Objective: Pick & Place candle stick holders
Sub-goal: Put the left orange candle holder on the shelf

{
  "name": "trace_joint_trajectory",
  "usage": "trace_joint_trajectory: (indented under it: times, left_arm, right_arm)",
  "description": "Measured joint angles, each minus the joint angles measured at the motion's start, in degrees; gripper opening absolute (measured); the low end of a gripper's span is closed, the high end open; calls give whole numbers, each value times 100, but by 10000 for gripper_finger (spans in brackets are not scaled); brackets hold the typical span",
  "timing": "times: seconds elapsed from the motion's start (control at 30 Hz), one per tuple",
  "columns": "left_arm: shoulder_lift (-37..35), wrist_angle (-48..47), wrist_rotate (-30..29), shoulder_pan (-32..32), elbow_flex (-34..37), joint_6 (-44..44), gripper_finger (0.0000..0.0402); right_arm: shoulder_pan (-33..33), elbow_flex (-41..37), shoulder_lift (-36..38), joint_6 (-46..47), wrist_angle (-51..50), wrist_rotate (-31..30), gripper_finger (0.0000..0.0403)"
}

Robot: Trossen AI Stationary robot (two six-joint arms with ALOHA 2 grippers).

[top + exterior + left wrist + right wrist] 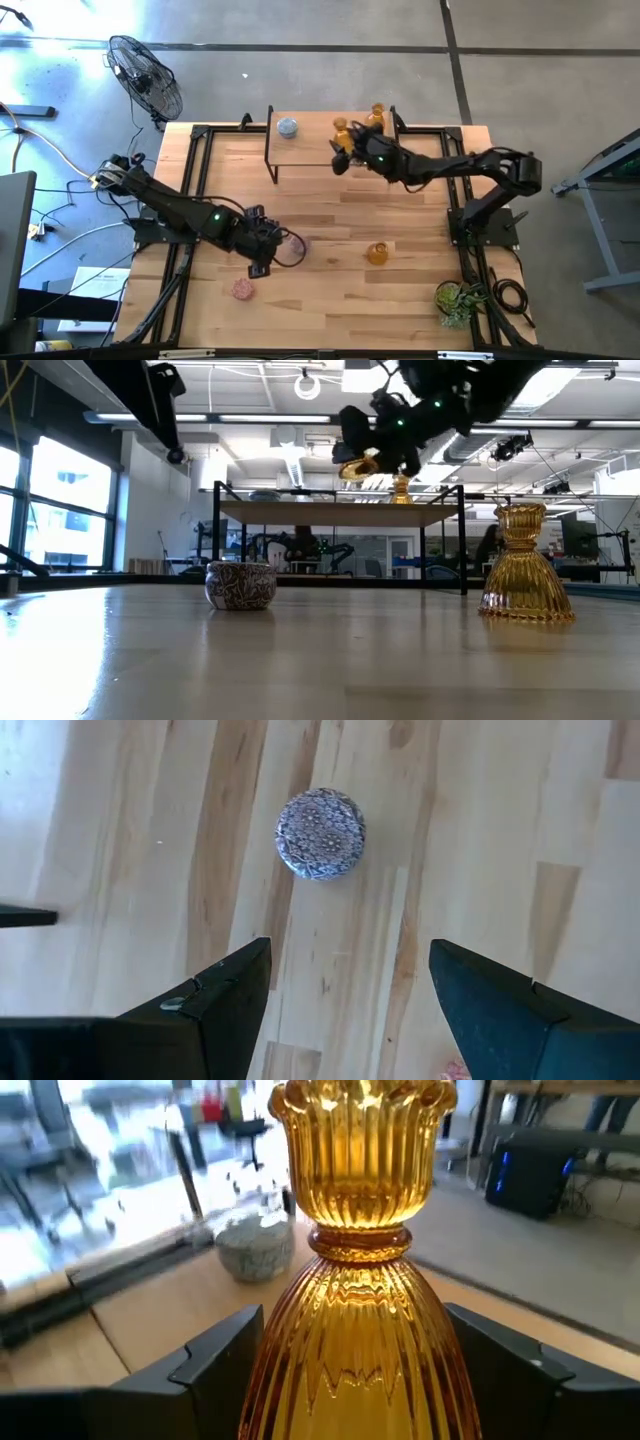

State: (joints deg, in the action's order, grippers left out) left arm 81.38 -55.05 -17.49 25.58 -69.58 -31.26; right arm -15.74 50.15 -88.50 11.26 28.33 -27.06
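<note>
Light wooden bench [330, 215], butcher-block planks, framed by black rails along both sides. At the far edge, a raised shelf [305, 150] on dark legs. On the shelf: pale blue round holder [287, 127] near its left end, amber holder [377, 116] near its right end. Directly on the bench: amber flask-shaped holder [377, 253] upright at centre-right; pink round holder [243, 289] toward the near left; purple-blue and white patterned round holder [291, 247] left of centre, partly hidden; green leafy plant [459, 299] at the near right corner.
</note>
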Motion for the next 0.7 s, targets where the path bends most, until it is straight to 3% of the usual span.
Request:
trace_joint_trajectory:
  times: [0.13,0.3,0.7]
  left_arm:
    - [0,-2,-6,49,0,-53,269]
    - [0,0,-160,31,0,-55,269]
    - [2,106,-239,31,0,-1,269]
  right_arm:
    - [180,-678,156,-128,833,-497,277]
    - [185,-1137,183,-85,1528,-682,277]
    - [191,-1232,194,202,1238,-1762,277]
